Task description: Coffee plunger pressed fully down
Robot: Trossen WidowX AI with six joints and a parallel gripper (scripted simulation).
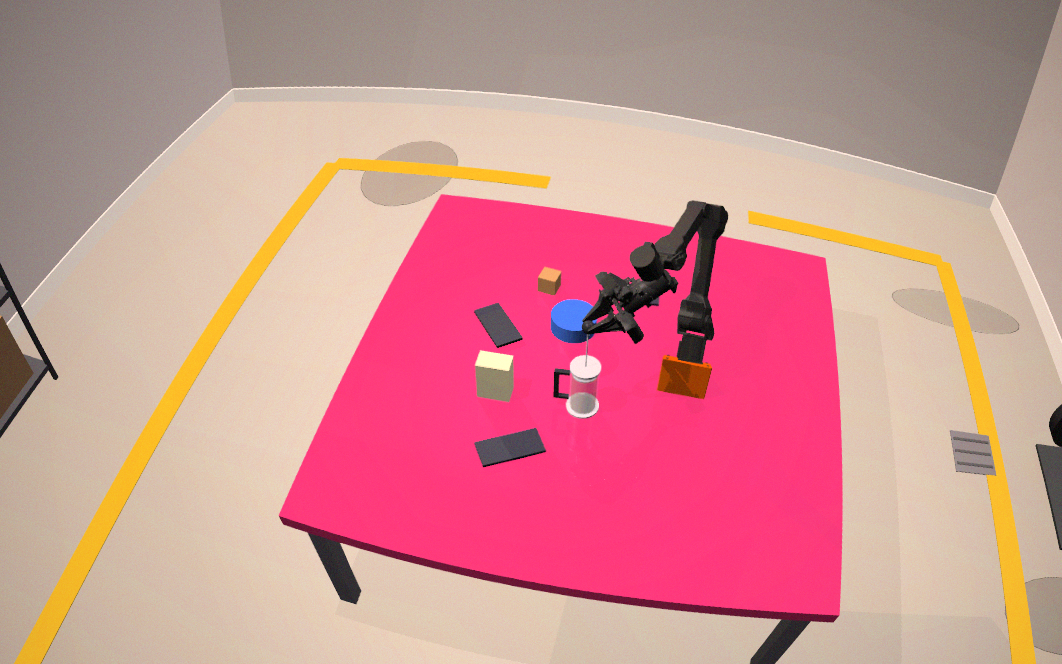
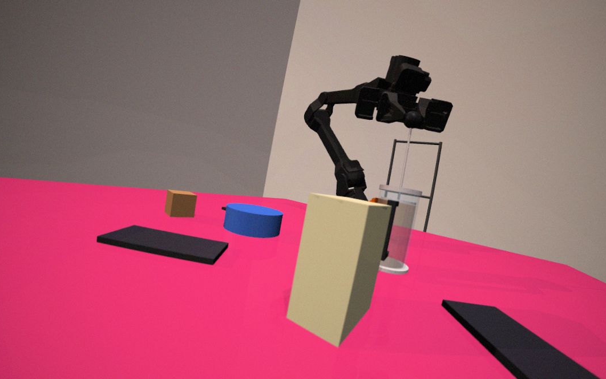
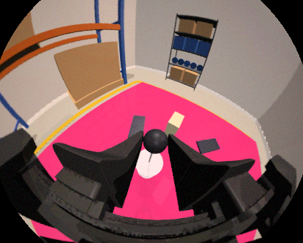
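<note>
The coffee press [image 1: 583,389] [image 2: 402,226] stands upright on the pink table, with a white lid [image 3: 149,165] and a black handle on its left side in the top view. Its thin rod [image 2: 405,160] stands tall out of the lid, topped by the round black plunger knob [image 2: 412,119] [image 3: 156,141]. My gripper [image 3: 156,135] [image 1: 587,327] is shut on the knob, one fingertip on each side of it, high above the lid. In the top view the fingers largely hide the knob.
A cream box [image 1: 494,376] [image 2: 338,263] stands left of the press. A blue disc [image 1: 571,320] [image 2: 252,220] lies behind it, with an orange-brown cube [image 1: 549,280] farther back. Dark flat slabs [image 1: 497,324] [image 1: 510,446] lie to the left. An orange block [image 1: 684,376] is by the arm's base.
</note>
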